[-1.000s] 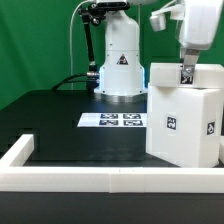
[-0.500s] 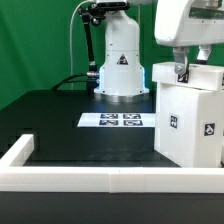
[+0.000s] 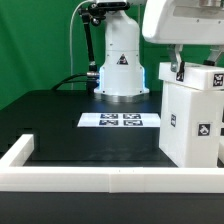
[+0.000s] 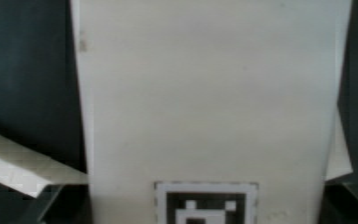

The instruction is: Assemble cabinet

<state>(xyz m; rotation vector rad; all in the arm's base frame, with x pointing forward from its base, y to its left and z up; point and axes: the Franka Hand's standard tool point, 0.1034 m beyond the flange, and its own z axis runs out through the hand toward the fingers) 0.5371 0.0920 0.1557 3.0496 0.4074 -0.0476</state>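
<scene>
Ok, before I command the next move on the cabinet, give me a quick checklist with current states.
1. End effector at the top of the cabinet: ok.
2. Grip closed on the cabinet: ok, the fingers are clamped on its top.
3. Cabinet upright on the table: ok, the body looks vertical.
4. Marker board clear of the cabinet: cannot tell; no gap shows in the exterior view.
5. Border wall in front, apart from the cabinet base: cannot tell; the gap is hidden.
6. Wrist view centred on the cabinet's face: ok.
</scene>
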